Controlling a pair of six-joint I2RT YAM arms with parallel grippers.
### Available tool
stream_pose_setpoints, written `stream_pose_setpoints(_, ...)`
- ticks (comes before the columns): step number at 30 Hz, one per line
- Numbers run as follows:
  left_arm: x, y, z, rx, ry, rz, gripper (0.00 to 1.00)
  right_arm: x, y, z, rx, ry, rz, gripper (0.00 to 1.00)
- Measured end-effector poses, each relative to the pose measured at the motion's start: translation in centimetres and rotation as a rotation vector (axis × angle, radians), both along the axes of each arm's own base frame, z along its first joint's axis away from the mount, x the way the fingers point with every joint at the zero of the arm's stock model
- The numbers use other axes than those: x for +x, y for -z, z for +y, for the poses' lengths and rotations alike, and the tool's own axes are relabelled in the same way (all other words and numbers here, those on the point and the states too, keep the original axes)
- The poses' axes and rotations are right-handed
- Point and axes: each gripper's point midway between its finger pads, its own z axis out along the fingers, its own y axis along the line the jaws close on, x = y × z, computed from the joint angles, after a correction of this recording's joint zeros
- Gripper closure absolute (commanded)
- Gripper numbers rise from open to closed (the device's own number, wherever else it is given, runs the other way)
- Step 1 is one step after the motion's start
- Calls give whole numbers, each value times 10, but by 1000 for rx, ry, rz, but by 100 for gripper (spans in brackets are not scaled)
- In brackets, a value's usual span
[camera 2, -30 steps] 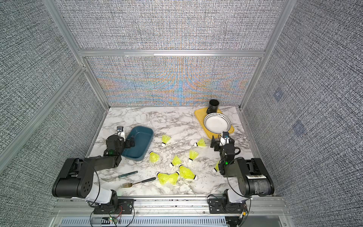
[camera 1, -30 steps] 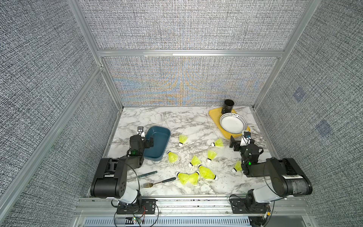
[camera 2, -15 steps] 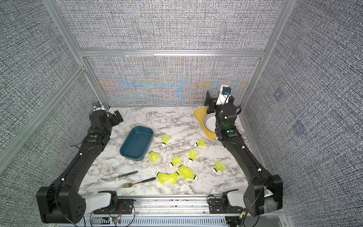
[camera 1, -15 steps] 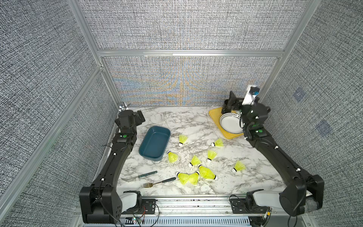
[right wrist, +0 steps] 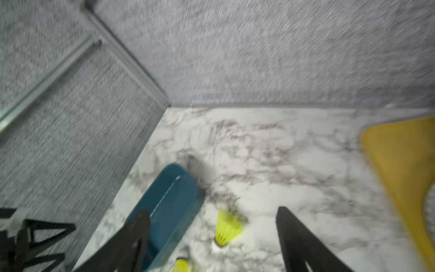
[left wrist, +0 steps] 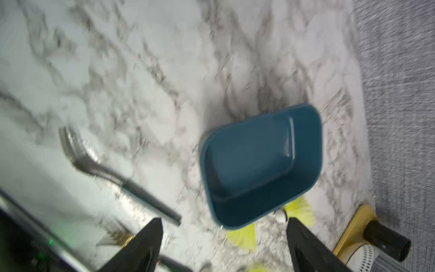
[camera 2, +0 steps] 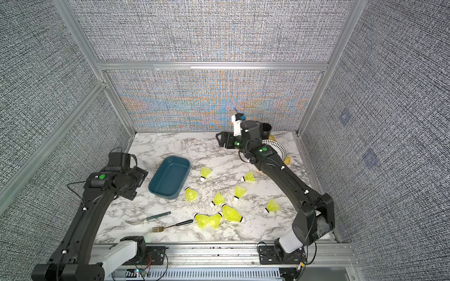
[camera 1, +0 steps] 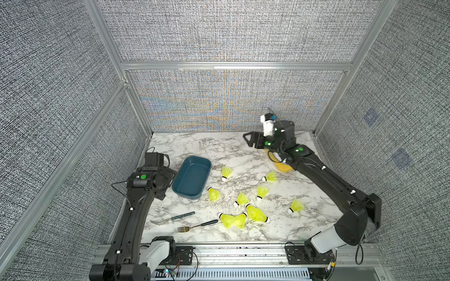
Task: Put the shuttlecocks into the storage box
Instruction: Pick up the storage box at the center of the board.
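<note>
Left gripper [camera 1: 169,176], in both top views: gapes wide, carries nothing, hangs just beside the 9 o'clock long wall of the box [camera 1: 187,195], arm arched up from the near rail. Box: empty, long axis about 1 to 7 o'clock. Shuttlecocks [camera 1: 255,213]: ten countable, all loose on the table [camera 1: 219,146], fanned from 3 to 5 o'clock of the box. Right gripper [camera 1: 248,140]: likewise spread and empty, raised at the back near 2 o'clock of the box, arm stretched long. Lone shuttlecock [camera 1: 226,173]: roughly 7 o'clock from it, near the box's 3 o'clock wall, skirt to 12, tip to 6.

Left wrist view: looks down into the bare box [left wrist: 308,150]; fingers [left wrist: 150,242] far apart, nothing between.

Right wrist view, blurred: fingers [right wrist: 296,237] wide, nothing gripped; frames the lone shuttlecock [right wrist: 227,227] ahead between them, beside the box [right wrist: 174,202].

Favours the right arm for the first pick: a straight drop onto that cone, then a short carry toward 9 o'clock; for the left, a reach across the box.
</note>
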Motion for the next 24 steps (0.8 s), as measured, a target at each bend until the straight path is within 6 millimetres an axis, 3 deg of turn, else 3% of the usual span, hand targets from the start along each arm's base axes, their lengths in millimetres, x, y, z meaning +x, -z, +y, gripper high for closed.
stream_pose_setpoints(4, -31, 34, -21, -104, 4, 124, 23, -34, 34, 47, -37, -137, 88, 18)
stream_pose_setpoints(6, -31, 45, -31, -144, 8, 163, 25, -46, 47, 66, -42, -200, 120, 19)
stream_pose_setpoints(11, -19, 60, -43, -179, 14, 192, 30, -59, 62, 90, -61, -261, 167, 21)
stream_pose_setpoints(15, -13, 79, -46, -188, 5, 216, 36, -69, 67, 101, -65, -298, 185, 21)
stream_pose_setpoints(24, 5, 102, -49, -179, 12, 238, 40, -70, 67, 99, -72, -295, 190, 21)
